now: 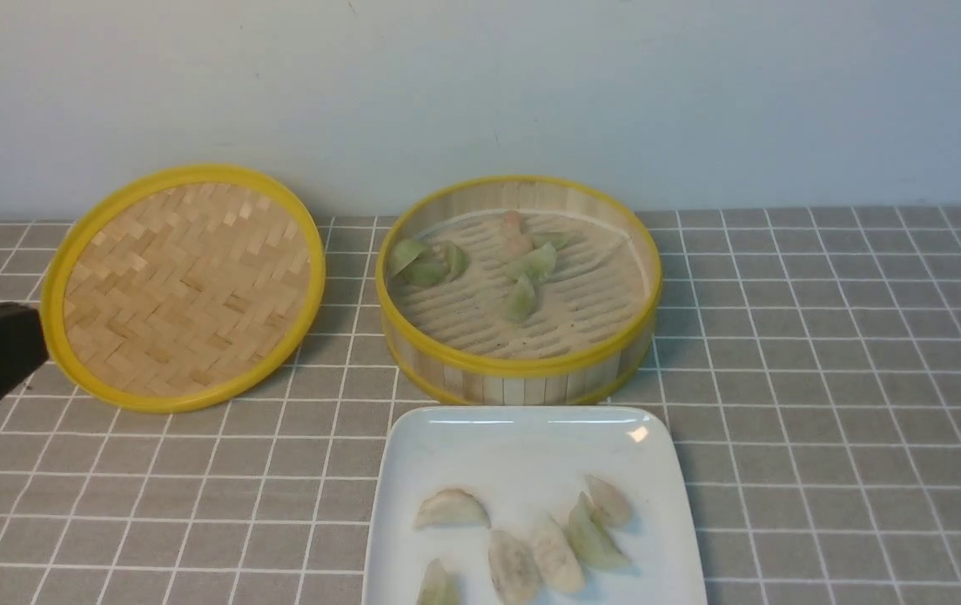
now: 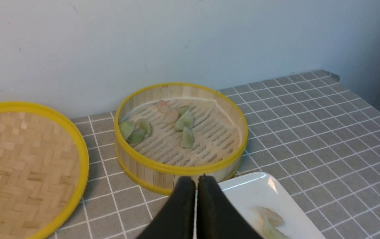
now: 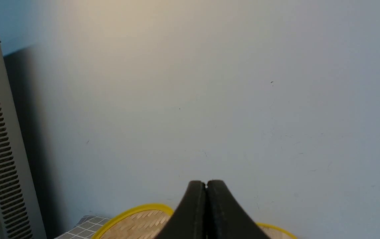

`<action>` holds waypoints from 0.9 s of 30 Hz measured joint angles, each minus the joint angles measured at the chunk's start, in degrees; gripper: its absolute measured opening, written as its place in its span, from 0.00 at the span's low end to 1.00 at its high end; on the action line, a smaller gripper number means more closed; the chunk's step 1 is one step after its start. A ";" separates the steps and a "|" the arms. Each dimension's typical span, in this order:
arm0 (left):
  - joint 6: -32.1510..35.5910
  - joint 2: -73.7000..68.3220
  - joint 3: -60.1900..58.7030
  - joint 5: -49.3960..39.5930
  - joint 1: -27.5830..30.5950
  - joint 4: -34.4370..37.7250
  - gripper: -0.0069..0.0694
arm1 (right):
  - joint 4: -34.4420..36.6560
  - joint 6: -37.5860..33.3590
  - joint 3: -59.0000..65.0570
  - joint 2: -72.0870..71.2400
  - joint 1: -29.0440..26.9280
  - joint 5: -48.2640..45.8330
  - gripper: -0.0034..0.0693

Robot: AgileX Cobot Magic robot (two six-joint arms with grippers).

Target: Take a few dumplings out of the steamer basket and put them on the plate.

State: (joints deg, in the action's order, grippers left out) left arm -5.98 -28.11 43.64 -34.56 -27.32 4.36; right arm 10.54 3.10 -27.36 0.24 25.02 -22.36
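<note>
Front view: six dumplings on plate, eight in steamer basket.

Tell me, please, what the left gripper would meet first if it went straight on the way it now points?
Hard to tell whether the steamer basket or something beyond it: the shut left gripper lines up with the basket in its wrist view, with the plate just aside. Height is unclear, so it might clear the rim.

Round bamboo basket at frame centre holds several green and pinkish dumplings; white plate below carries six more.
</note>
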 joint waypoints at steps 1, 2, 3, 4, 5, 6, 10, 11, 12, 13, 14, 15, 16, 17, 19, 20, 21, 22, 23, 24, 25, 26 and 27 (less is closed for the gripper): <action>0.00 1.04 -0.08 -0.48 0.00 0.00 0.08 | 0.00 0.00 0.00 0.00 0.00 0.00 0.03; 0.00 1.60 -0.08 -0.90 0.00 0.00 0.08 | 0.00 0.00 0.00 0.00 0.00 0.00 0.03; 0.00 2.10 -0.08 -1.22 0.00 0.00 0.08 | 0.00 0.00 0.00 0.00 0.00 0.00 0.03; 0.00 2.25 -0.08 -1.22 0.00 0.00 0.08 | 0.00 0.00 0.00 0.00 0.00 0.00 0.03; 0.00 2.27 -0.08 -1.29 0.00 0.00 0.08 | 0.00 0.00 0.00 0.00 0.00 0.00 0.03; 0.00 2.31 -0.08 -1.29 0.00 0.00 0.08 | 0.00 0.00 0.00 0.00 0.00 0.00 0.03; 0.00 2.33 -0.12 -1.29 0.00 0.00 0.08 | 0.00 -0.17 0.00 0.00 0.00 0.00 0.03; 0.00 2.33 -0.12 -1.29 0.00 -0.06 0.08 | 0.00 -0.17 0.00 0.00 0.00 0.00 0.03; 0.06 2.33 -0.12 -1.29 0.00 -0.19 0.08 | 0.00 -0.17 0.00 0.00 0.00 0.00 0.03; 0.18 2.33 -0.12 -1.29 0.00 -0.50 0.08 | 0.00 -0.17 0.00 0.00 0.00 0.00 0.03; 0.23 2.33 -0.14 -1.29 0.00 -0.82 0.08 | 0.00 -0.17 0.00 0.00 0.00 0.00 0.03; 0.23 2.33 -0.19 -1.29 0.00 -1.22 0.08 | 0.00 -0.17 0.00 0.00 0.00 0.00 0.03; 0.23 2.33 -0.19 -1.29 0.00 -1.93 0.08 | 0.00 -0.17 0.00 0.00 0.00 0.00 0.03; 0.23 2.33 -0.19 -1.29 0.00 -2.82 0.08 | 0.00 -0.17 0.00 0.00 0.00 0.00 0.03; 0.38 2.57 -0.19 -1.29 0.13 -3.75 0.08 | 0.00 -0.18 0.00 0.00 0.00 0.00 0.03; 0.36 2.71 -0.25 -1.29 0.17 -3.82 0.08 | 0.00 -0.18 0.00 0.00 0.00 0.00 0.03; 0.64 3.42 -0.97 -0.80 0.80 -4.36 0.08 | 0.00 -0.18 0.00 0.00 0.00 0.00 0.03; 1.19 3.86 -1.47 -0.47 1.47 -4.36 0.08 | 0.00 -0.18 0.00 0.00 0.00 0.00 0.03; 1.99 4.80 -2.64 0.41 2.63 -4.04 0.08 | 0.00 -0.18 0.00 0.00 0.00 0.00 0.03; 3.10 5.96 -4.25 1.59 4.13 -3.67 0.08 | 0.00 -0.18 0.00 0.00 0.00 0.00 0.03; 4.18 7.33 -6.37 2.83 5.52 -3.38 0.08 | 0.00 -0.18 0.00 0.00 0.00 0.00 0.03; 5.98 8.87 -8.92 4.82 7.84 -3.00 0.08 | 0.00 -0.18 0.00 0.00 0.00 0.00 0.03; 7.81 10.87 -12.44 6.68 10.28 -2.43 0.08 | 0.00 -0.18 0.00 0.00 0.00 0.00 0.03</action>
State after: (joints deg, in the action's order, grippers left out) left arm 1.83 -17.24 31.19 -27.88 -17.05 1.93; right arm 10.54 2.93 -27.36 0.24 25.02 -22.36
